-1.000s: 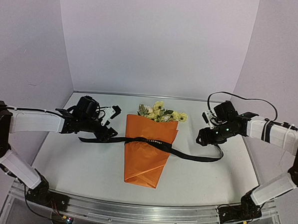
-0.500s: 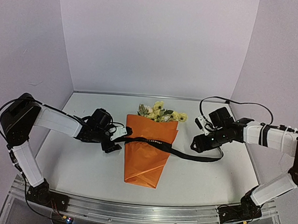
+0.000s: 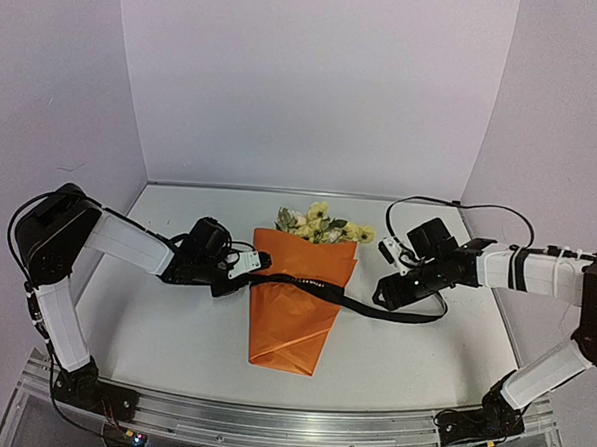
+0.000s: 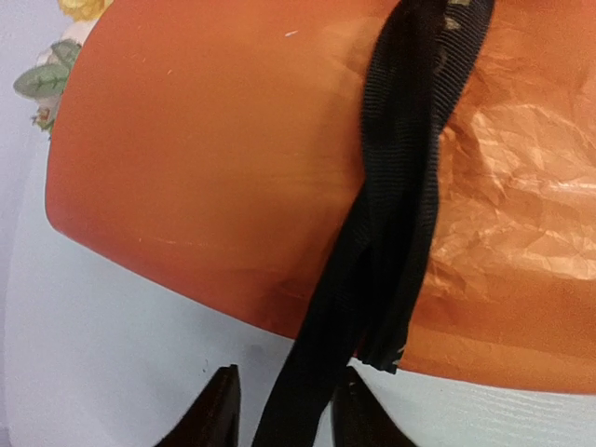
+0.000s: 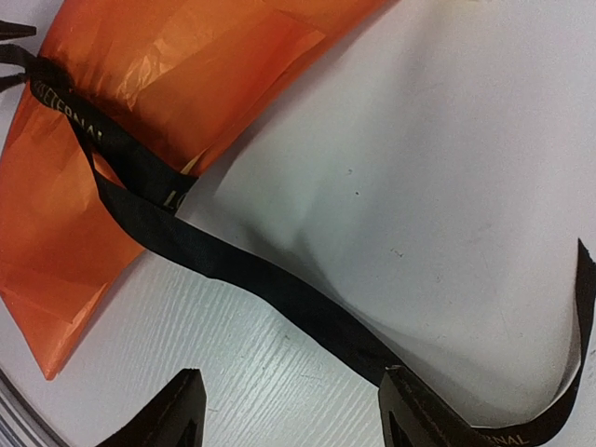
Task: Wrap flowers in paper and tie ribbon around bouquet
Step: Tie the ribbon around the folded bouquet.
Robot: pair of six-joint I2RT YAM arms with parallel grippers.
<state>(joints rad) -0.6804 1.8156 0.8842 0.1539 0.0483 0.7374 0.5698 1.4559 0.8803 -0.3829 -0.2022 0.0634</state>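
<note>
At left we see the left gripper with its fingers flanking the ribbon, grip impossible to tell, which crosses the bouquet lying mid-table and trails under the right gripper, whose fingers are spread.

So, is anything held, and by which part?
Left gripper has the narrow black ribbon between its fingers beside the orange paper cone; a firm grip cannot be told. Right gripper holds nothing.
</note>
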